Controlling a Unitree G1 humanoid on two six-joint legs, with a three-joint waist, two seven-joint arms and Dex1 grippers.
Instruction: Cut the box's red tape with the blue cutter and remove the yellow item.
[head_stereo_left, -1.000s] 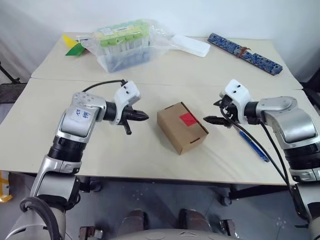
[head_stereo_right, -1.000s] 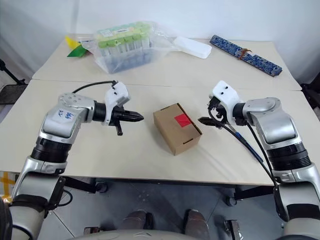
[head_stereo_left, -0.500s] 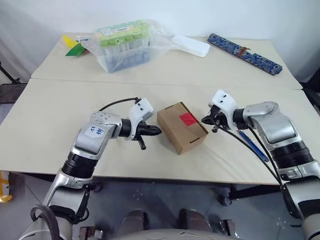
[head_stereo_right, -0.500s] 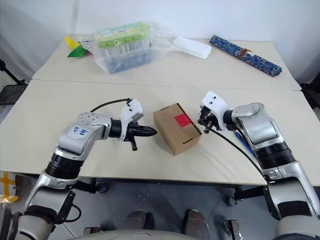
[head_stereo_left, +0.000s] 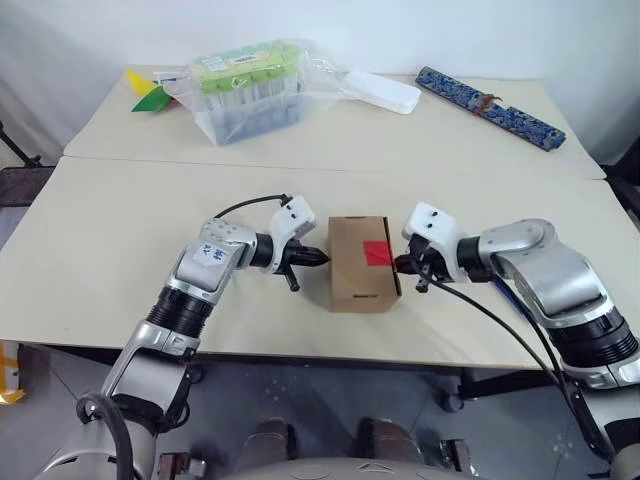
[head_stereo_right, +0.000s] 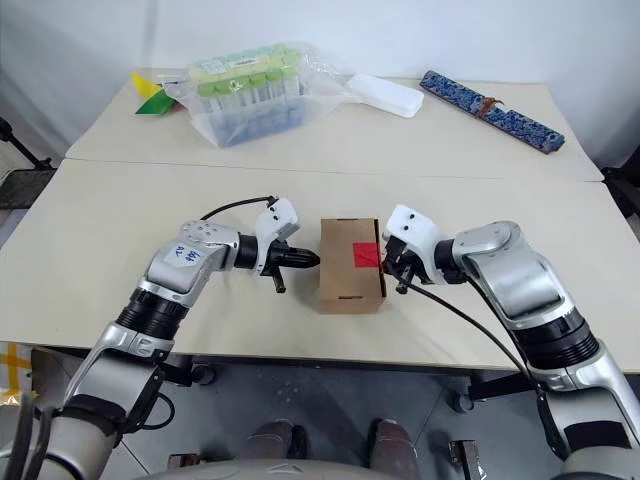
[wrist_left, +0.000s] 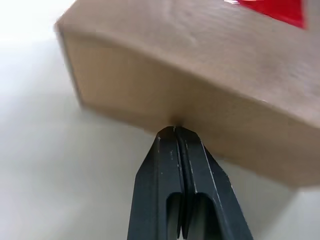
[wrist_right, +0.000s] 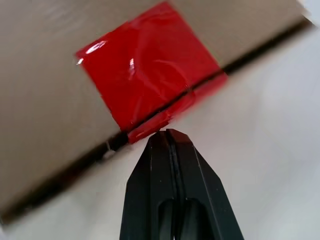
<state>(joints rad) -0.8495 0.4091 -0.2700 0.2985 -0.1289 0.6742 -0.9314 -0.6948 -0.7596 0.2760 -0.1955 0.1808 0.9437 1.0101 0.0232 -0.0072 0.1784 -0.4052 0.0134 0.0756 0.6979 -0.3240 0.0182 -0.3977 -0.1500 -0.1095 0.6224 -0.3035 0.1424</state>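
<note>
The box (head_stereo_left: 364, 262) sits near the front edge of the pale surface (head_stereo_left: 120, 230), squared to our head view, with its flaps down. The red tape (head_stereo_left: 378, 253) lies on its top toward our right side, folding over the edge there; in the right wrist view the red patch (wrist_right: 150, 90) spans a dark seam and looks whole.

Our left gripper (head_stereo_left: 318, 257) is at the box's left side wall, jaws pressed together with nothing between them. In the left wrist view its fingertips (wrist_left: 172, 134) meet the brown cardboard (wrist_left: 210, 95) low on that wall, touching or all but touching. Our right gripper (head_stereo_left: 403, 264) is at the opposite side, jaws also together and empty, the tip just at the lower edge of the tape where it wraps over the box's rim (wrist_right: 167, 131). So the box stands between the two closed grippers.

Behind our right forearm a short stretch of the blue cutter (head_stereo_left: 503, 292) shows on the surface, apart from both grippers.

Farther back, a clear plastic tub of green-capped tubes (head_stereo_left: 247, 88) stands in a crinkled bag, with a white flat case (head_stereo_left: 381, 90) just beside it. Yellow-and-green paper triangles (head_stereo_left: 148, 95) lie at the far left, and a long blue-patterned case (head_stereo_left: 490, 106) lies at the far right.
</note>
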